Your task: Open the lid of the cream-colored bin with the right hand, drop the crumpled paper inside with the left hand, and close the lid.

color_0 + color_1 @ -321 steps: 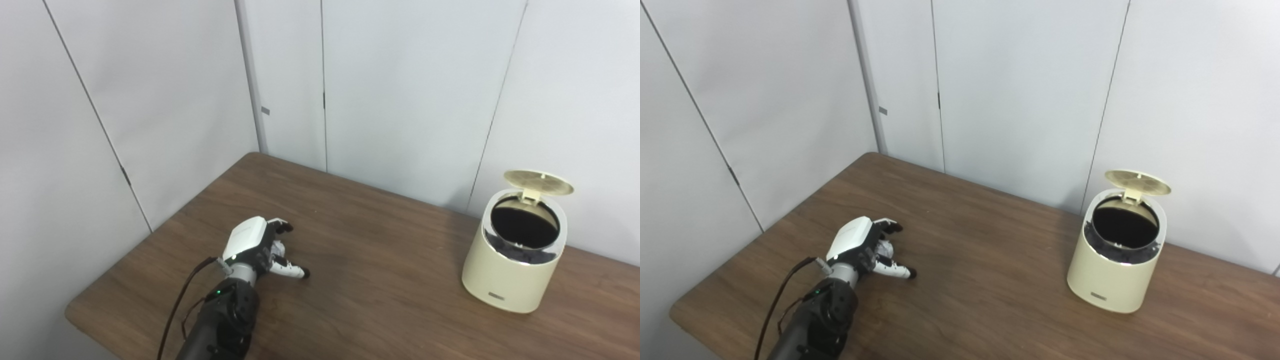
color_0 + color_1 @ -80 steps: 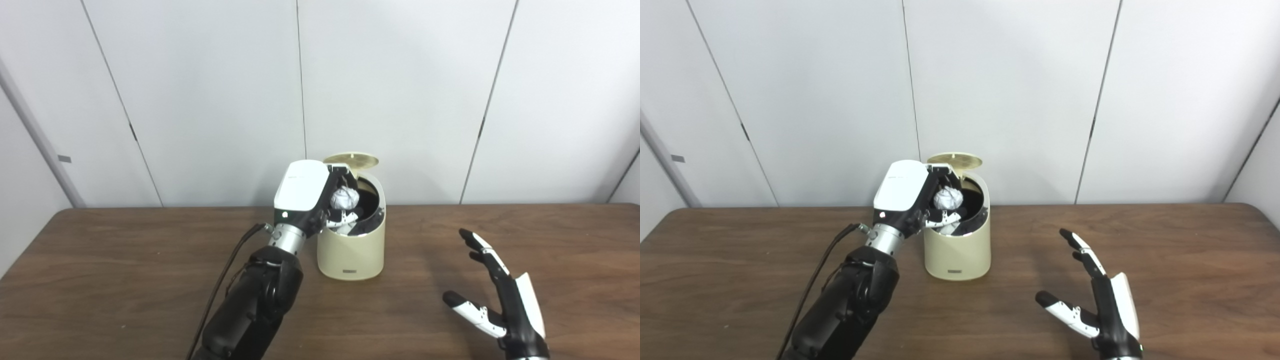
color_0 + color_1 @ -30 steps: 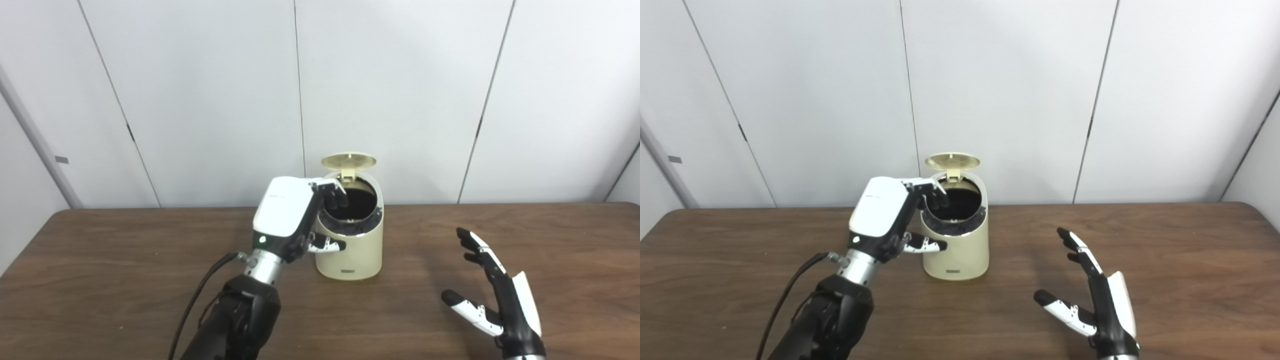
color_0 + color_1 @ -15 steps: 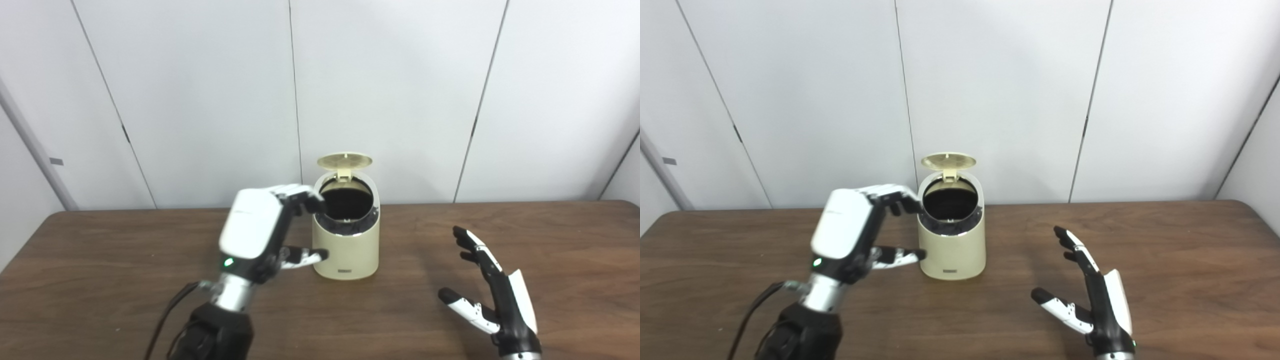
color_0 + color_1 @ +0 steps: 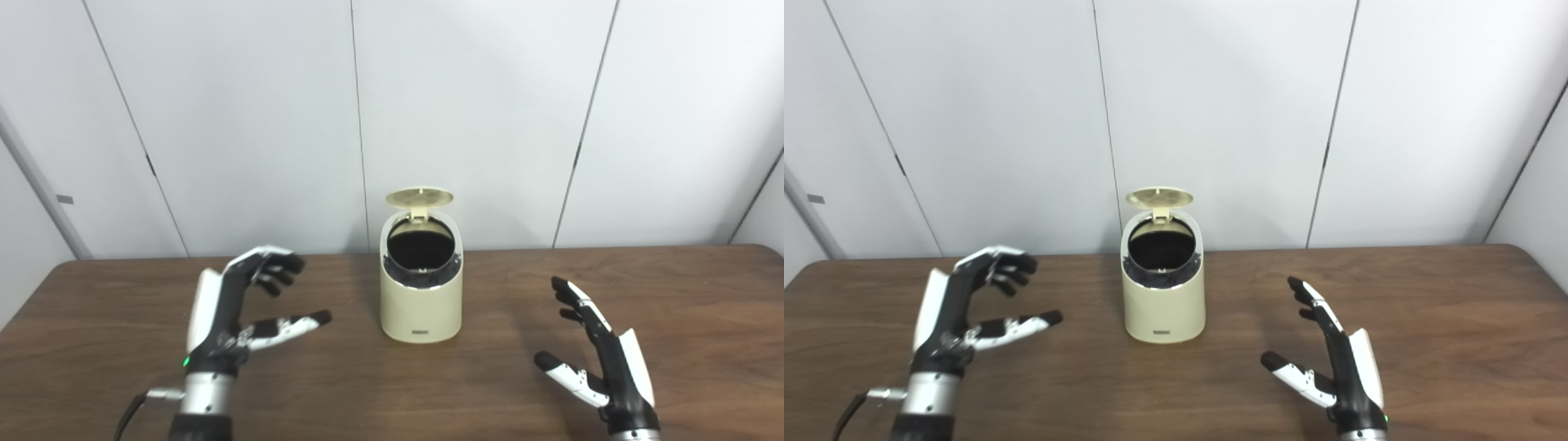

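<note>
Left eye view
- Cream-colored bin point(image 5: 421, 306): upright on the wooden table point(image 5: 392, 392), toward the rear centre, near the wall panels point(image 5: 245, 110)
- Lid point(image 5: 419, 197): tipped up on its rear hinge, the dark mouth of the bin exposed
- Crumpled paper: not visible anywhere on the table or in either hand; the bin's interior reads only as black, so whether the paper lies inside cannot be confirmed by sight
- Left hand point(image 5: 236, 312): raised above the table to the left of the bin, well apart from it, fingers curled loosely and spread from the thumb, holding nothing
- Right hand point(image 5: 603, 361): above the table to the right of the bin, well apart from it, fingers extended and spread, holding nothing

Right eye view
- Same layout: bin at centre, lid up, left hand point(image 5: 968, 315) and right hand point(image 5: 1335, 361) flanking it, neither touching it
- No loose item seen on the table

Progress, as judged
- Lid opening: done
- Paper drop: likely done, since the left hand is empty and no paper shows outside the bin
- Left to do: closing the lid; neither hand is near it yet
</note>
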Robot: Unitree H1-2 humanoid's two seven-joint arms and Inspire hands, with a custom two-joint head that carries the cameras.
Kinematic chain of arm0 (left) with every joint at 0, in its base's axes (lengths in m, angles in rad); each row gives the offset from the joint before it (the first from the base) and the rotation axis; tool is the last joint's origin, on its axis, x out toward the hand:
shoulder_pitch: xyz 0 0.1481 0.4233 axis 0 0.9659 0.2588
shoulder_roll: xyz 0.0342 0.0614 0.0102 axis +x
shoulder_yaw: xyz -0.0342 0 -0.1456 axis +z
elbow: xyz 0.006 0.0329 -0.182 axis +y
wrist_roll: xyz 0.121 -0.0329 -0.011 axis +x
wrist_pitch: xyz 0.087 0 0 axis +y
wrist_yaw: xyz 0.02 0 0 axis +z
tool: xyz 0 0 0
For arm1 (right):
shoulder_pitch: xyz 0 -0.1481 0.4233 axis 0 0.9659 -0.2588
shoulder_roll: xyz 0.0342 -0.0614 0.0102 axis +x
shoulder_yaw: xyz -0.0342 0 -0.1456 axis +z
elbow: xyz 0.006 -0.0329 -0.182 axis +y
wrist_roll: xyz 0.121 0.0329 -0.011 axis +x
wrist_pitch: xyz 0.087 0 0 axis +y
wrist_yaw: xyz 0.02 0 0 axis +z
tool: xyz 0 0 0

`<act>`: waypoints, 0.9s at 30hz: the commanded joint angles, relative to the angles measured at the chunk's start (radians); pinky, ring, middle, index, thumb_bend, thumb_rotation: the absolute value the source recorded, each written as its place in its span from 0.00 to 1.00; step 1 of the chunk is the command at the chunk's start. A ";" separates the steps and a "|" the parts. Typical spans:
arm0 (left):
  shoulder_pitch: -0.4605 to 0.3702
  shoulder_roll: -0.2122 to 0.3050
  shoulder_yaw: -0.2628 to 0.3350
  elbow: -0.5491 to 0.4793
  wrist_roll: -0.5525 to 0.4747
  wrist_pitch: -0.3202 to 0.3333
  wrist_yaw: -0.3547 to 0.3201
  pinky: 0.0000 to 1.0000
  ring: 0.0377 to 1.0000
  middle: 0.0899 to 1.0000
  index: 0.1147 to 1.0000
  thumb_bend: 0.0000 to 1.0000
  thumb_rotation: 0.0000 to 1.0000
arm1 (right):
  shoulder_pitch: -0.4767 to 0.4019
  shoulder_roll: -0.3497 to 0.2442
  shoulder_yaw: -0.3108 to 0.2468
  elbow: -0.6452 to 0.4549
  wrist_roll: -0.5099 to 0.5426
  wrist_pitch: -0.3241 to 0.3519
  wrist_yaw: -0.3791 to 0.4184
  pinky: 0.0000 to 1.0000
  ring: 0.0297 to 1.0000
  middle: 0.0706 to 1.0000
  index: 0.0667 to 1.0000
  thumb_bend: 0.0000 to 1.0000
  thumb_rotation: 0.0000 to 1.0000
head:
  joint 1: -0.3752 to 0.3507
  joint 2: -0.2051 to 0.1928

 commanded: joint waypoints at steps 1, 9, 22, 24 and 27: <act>-0.010 0.018 0.018 0.005 -0.043 -0.037 -0.005 0.46 0.53 0.55 0.53 0.92 0.10 | 0.012 0.014 0.007 0.044 0.008 -0.038 -0.013 0.77 0.84 0.86 0.85 0.88 0.81 | 0.001 0.000; 0.035 0.008 0.058 0.069 -0.169 -0.072 -0.031 0.49 0.56 0.57 0.56 0.90 0.08 | 0.018 0.003 0.004 0.038 0.016 -0.041 -0.009 0.78 0.85 0.86 0.85 0.88 0.81 | 0.001 0.008; 0.067 -0.029 0.050 0.165 -0.234 -0.145 -0.048 0.53 0.61 0.62 0.60 0.83 0.07 | 0.044 -0.022 -0.001 0.007 0.022 -0.037 0.001 0.76 0.84 0.87 0.86 0.85 0.81 | 0.002 0.034; 0.069 -0.033 0.048 0.172 -0.231 -0.150 -0.046 0.54 0.61 0.62 0.60 0.83 0.08 | 0.048 -0.024 -0.002 0.002 0.027 -0.036 0.003 0.76 0.84 0.87 0.86 0.84 0.81 | 0.001 0.037; 0.072 -0.039 0.046 0.180 -0.243 -0.155 -0.051 0.54 0.61 0.62 0.60 0.83 0.08 | 0.053 -0.028 -0.003 -0.003 0.036 -0.042 0.006 0.78 0.86 0.87 0.86 0.83 0.80 | 0.003 0.044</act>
